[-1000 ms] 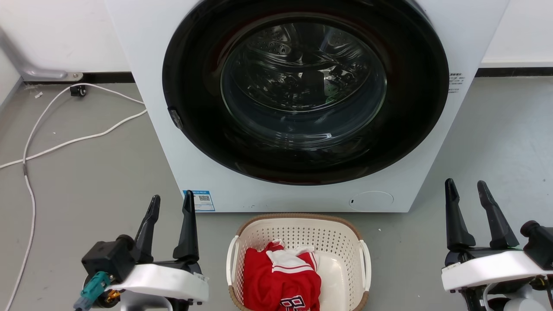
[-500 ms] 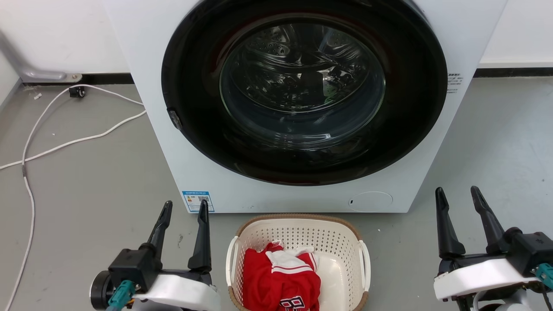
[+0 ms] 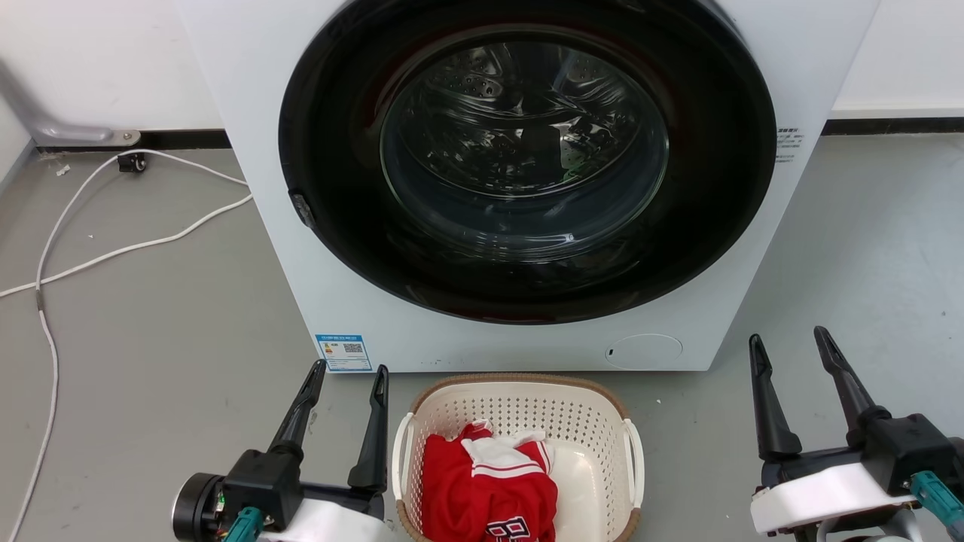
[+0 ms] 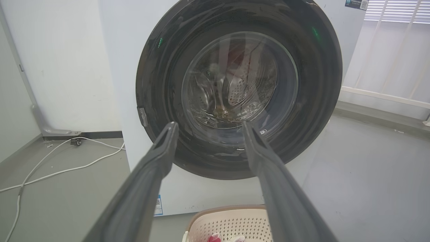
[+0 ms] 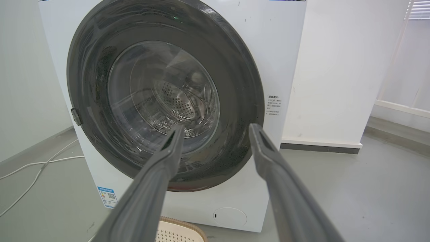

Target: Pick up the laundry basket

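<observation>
Lifting has not begun, by my judgement. Left gripper [image 3: 351,366] hangs open and empty just beside the laundry basket [image 3: 527,410]. Print on the blue sticker [image 3: 343,352] is too small to read. The basket sits on the floor before the washer [image 3: 248,113], holding a red garment [image 3: 489,482] whose white lettering is cut off. Right gripper [image 3: 786,336], open too, stands well apart.

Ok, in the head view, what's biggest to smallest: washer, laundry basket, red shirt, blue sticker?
1. washer
2. laundry basket
3. red shirt, partly cut off at the bottom edge
4. blue sticker
</observation>
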### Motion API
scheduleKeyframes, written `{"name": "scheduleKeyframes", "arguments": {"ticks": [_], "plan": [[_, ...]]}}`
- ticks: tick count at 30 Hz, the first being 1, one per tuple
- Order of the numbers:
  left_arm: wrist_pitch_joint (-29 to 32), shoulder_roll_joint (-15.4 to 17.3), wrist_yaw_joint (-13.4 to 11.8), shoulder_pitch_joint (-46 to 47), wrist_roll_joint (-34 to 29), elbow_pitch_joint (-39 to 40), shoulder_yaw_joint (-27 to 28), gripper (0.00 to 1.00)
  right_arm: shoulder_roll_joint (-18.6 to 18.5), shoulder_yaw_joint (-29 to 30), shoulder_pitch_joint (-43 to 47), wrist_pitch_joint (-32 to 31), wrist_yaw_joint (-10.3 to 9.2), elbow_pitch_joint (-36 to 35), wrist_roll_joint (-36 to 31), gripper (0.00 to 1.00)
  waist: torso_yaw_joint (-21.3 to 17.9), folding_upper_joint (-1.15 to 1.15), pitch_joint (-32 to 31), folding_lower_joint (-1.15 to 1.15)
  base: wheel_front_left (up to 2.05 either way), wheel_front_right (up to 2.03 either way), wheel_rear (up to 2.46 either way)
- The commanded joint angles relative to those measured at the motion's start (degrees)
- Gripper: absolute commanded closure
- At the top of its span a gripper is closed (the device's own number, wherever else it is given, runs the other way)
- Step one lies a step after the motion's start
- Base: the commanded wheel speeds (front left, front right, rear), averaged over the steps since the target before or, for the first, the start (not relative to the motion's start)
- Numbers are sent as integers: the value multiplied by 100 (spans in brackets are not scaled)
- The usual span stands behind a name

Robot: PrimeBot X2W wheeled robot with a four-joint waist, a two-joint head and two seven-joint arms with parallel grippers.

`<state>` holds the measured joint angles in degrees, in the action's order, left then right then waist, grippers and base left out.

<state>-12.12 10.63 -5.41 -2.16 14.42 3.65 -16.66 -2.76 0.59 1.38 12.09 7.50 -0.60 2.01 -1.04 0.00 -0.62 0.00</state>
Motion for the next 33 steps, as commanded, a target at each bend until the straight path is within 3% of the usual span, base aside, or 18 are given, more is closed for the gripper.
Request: {"name": "scheduleKeyframes", "arguments": {"ticks": [1, 7, 17, 26, 33], "plan": [[-52, -44, 39, -81, -71, 60, 54, 0, -19, 10, 24, 61, -2, -54, -127, 0, -3, 0, -1, 0, 0, 0, 0], [-125, -411, 355, -245, 144, 44, 588, 0, -20, 130, 72, 120, -2, 67, 38, 0, 1, 0, -14, 0, 0, 0, 0], [-225, -662, 966, -400, -449, -278, 881, 0, -18, 182, 76, 226, -2, 223, -284, 0, -4, 0, -37, 0, 0, 0, 0], [-321, -732, 1106, -408, -975, -341, 881, 0, -18, 181, 79, 321, -2, 290, -648, 0, -6, 0, -51, 0, 0, 0, 0], [-310, -757, 1141, -409, -977, -357, 927, 0, -18, 192, 53, 312, -2, 304, -598, 0, 0, 0, -63, 0, 0, 0, 0]]}}
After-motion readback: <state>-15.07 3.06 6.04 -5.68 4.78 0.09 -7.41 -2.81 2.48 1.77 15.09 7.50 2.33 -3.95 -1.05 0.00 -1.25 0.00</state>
